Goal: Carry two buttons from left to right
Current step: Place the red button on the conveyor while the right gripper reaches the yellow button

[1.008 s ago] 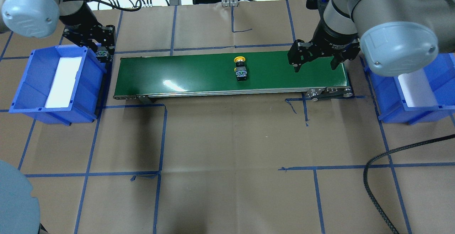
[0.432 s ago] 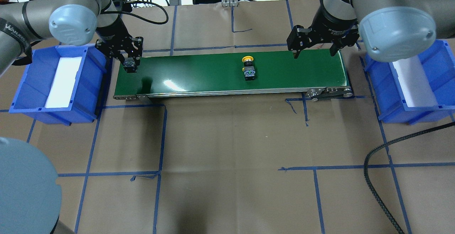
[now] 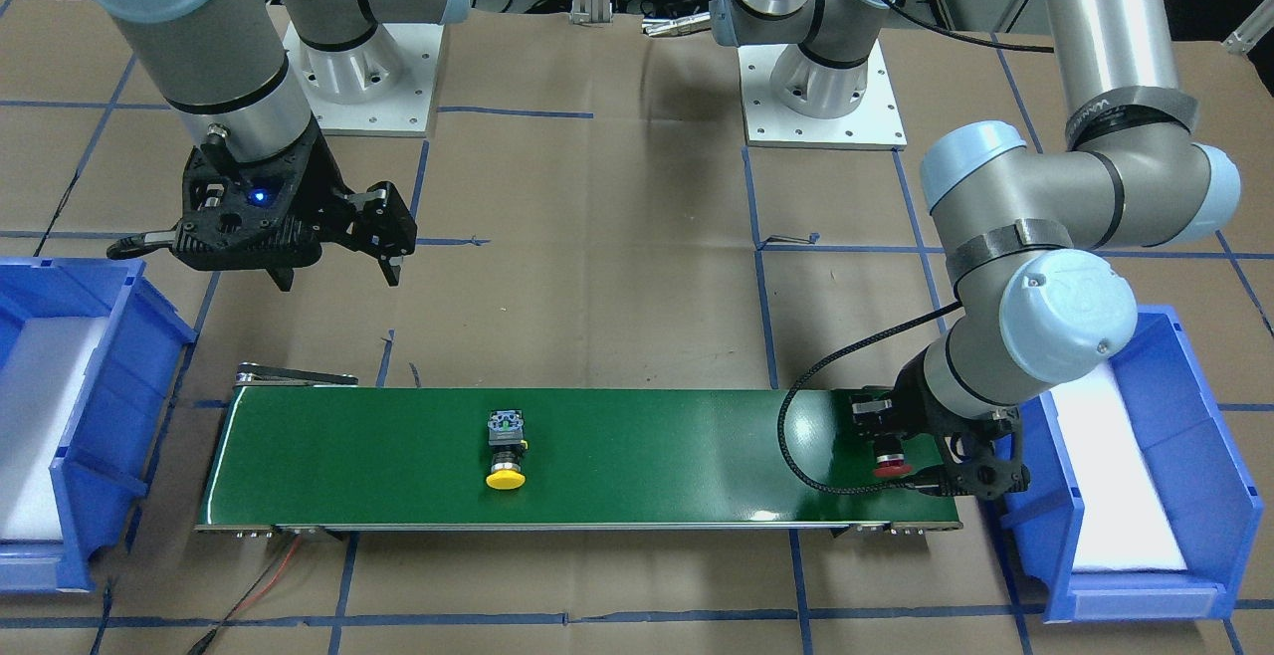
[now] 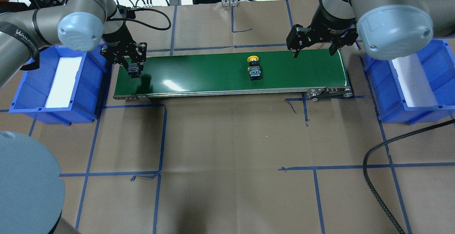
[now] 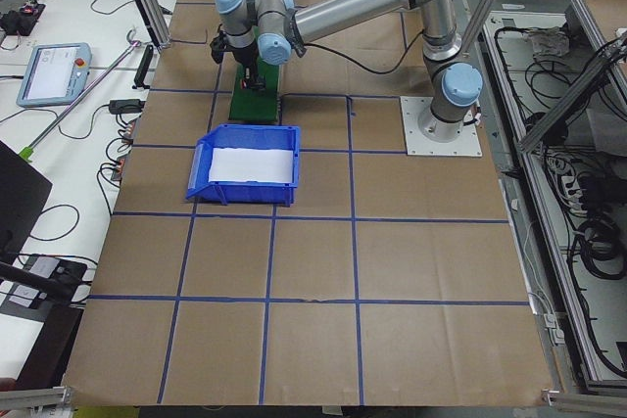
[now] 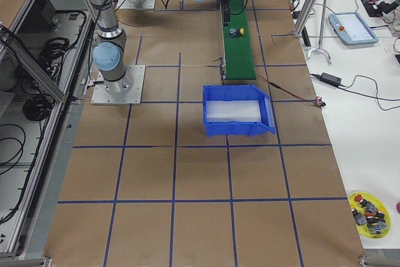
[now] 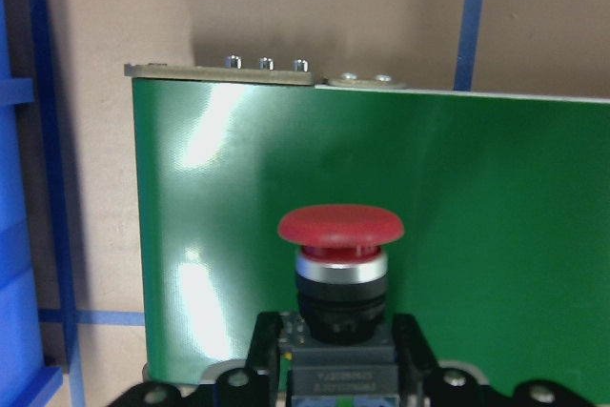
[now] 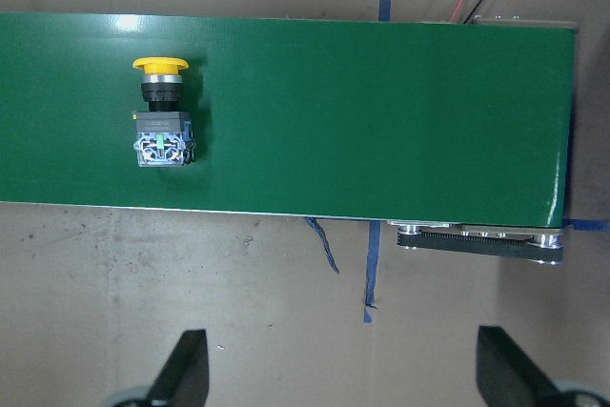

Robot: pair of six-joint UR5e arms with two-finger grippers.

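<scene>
Over belt [image 4: 213, 74] end, left jaws clamp red button [image 7: 340, 228] — cap unseen overhead, right jaws apart.

Left arm [image 4: 42, 31] reaches forward, elbow bent, wrist held low — left gripper [image 4: 132, 69] clamped on red button [image 7: 340, 228]. Right arm [image 4: 391, 27] raised higher, wrist vertical; right gripper [image 4: 314, 52] points straight down, fingers [image 8: 186, 374] spread wide.

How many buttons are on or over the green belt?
2. The yellow button lies at the belt's middle; the red button sits in the left end effector over its end.
</scene>
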